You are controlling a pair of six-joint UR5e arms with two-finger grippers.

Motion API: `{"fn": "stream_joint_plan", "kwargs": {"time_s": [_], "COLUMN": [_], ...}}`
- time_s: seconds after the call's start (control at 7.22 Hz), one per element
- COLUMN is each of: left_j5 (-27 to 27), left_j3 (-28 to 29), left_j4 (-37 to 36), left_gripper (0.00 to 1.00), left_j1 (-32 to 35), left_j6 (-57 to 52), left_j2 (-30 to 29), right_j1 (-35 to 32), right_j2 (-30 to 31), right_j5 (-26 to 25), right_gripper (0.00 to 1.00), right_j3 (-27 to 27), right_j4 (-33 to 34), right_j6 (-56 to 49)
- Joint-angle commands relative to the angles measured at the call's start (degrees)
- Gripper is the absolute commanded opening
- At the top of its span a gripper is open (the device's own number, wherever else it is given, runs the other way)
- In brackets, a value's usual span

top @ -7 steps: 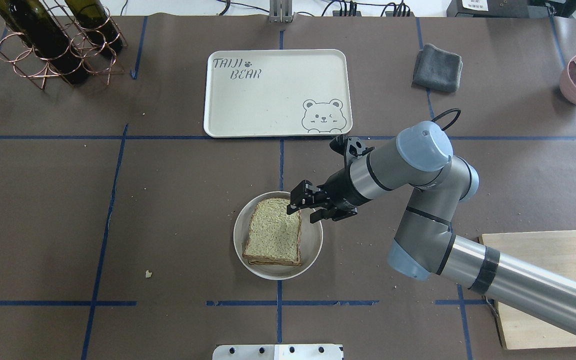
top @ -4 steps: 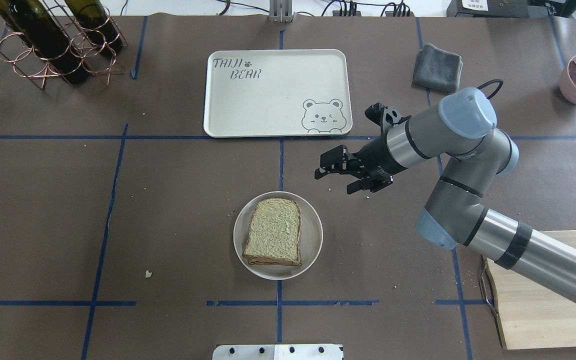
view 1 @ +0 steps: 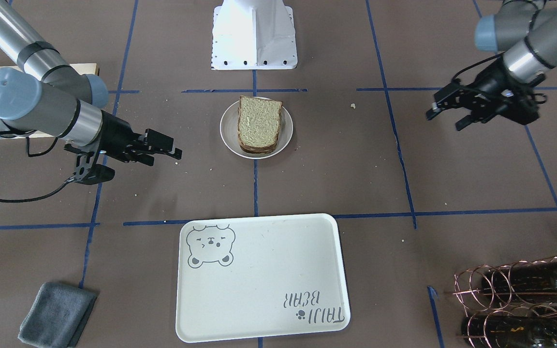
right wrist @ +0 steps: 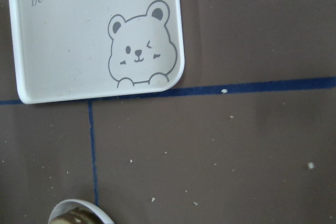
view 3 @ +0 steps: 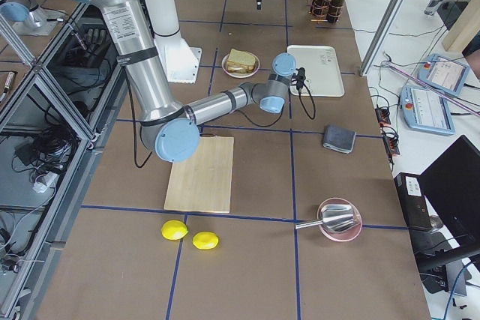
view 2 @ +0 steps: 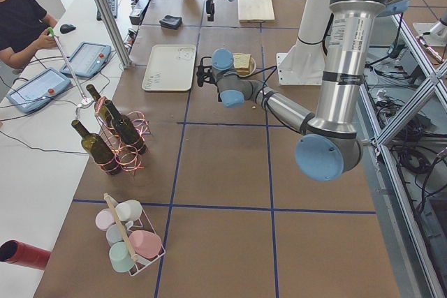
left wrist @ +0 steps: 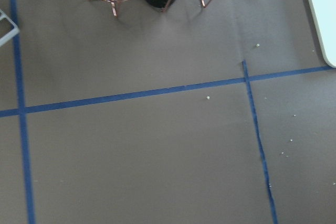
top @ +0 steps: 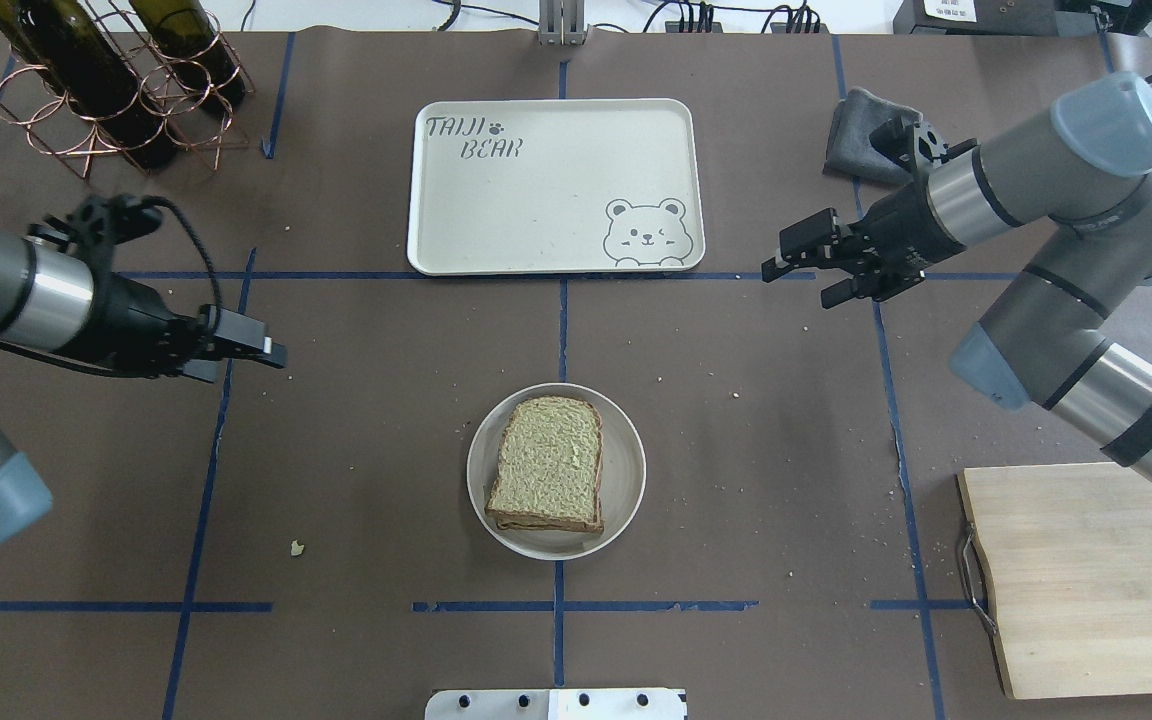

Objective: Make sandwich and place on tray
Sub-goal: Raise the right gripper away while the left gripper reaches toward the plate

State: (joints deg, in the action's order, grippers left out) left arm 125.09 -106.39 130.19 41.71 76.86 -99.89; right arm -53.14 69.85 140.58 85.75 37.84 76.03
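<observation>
Overhead view of a brown paper-covered table (top: pixel 356 420) marked with blue tape lines. In the lower middle of the frame a sandwich of two squarish bread slices, pale yellowish crumb with dark brown crust (top: pixel 546 463), lies flat on a small round white plate (top: pixel 628 470). The top slice faces up, its rounded end toward the top of the frame. The lower slice shows only as a brown edge beneath it, and any filling between them is hidden. The large cream-white rectangular plastic tray with a grey bear face and "TAIJI BEAR" lettering (top: pixel 536 200) sits in the upper middle of the frame, apart from the plate. The left hand (view 1: pixel 444 121) hovers at the middle left of the overhead frame, the right hand (top: pixel 798 284) at the upper right, near the tray's corner. Both have their fingers spread apart, hold nothing and are well away from the sandwich. The sandwich is likely light, soft and easily crushed, and its layers may slide apart or sag if lifted by one corner. A gentle pinch above and below the whole stack at a crust edge, or a light squeeze on two opposite crust sides, seems the safest hold, keeping it level on the way to the tray
</observation>
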Motion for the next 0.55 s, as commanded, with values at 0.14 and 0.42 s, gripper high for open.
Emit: {"fn": "stream_joint_plan", "kwargs": {"time_s": [0.14,0.42], "left_j5": [-13.62,-13.90], "left_j3": [0.92,3.72], "left_j4": [-12.40,-12.42], "left_gripper": [0.79,0.63], "left_j1": [-12.07,-15.15], "left_j6": [6.28,10.30], "left_j2": [-9.43,-12.33], "right_j1": [-6.43,-9.60], "right_j2": [2.40,2.49], "right_j5": [2.15,2.15], "right_gripper": [1.00,1.00], "right_j3": [0.12,0.12], "right_j4": [8.18,14.42], "right_j6": [-17.61,-27.37]}}
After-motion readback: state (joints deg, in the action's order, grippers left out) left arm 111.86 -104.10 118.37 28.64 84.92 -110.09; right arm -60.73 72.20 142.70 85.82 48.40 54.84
